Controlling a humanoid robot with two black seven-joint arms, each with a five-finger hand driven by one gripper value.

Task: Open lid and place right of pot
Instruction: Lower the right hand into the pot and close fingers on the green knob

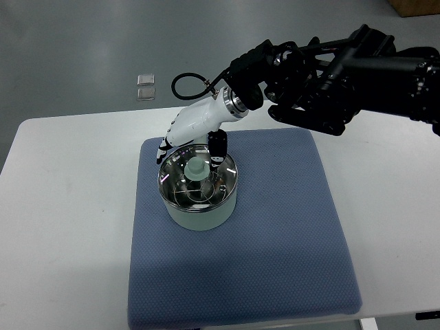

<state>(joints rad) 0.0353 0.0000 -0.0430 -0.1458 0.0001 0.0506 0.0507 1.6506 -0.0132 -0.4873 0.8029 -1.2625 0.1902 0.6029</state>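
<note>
Top view, right hand (191, 134) fingers above lid (197, 179), pot (199, 213)

Plain setup here: a white table (62, 227) with rounded corners sits on a smooth grey floor (103, 48). There's a soft glare on the floor, so the light's pretty even. Two small clear squares (145, 86) lie on the floor beyond the table, and a brown box corner (414, 7) pokes in top right.
</note>
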